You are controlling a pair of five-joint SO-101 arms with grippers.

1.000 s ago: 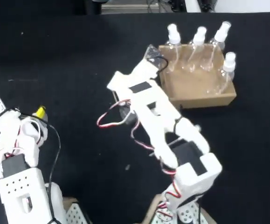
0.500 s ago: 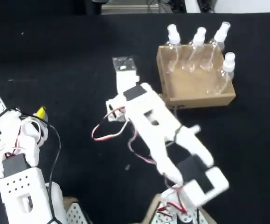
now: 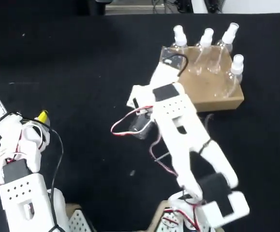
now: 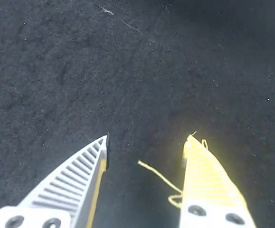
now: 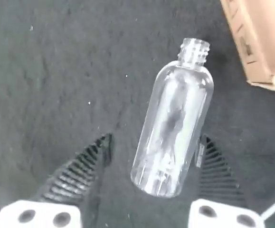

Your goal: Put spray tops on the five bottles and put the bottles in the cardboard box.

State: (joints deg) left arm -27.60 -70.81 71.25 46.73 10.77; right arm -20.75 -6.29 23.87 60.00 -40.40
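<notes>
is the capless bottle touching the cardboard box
Apart. The right wrist view shows the capless bottle lying on the table, with a strip of bare black surface between its open neck and the cardboard box.

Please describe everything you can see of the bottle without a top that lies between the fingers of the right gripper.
The bottle is clear, plastic by its look, with a round body, rounded shoulders and a bare threaded neck. It lies on its side on the black table, with its neck toward the corner of the cardboard box but apart from it. The right gripper is open around it. One finger is clear of it, the other is close, and contact is uncertain.
</notes>
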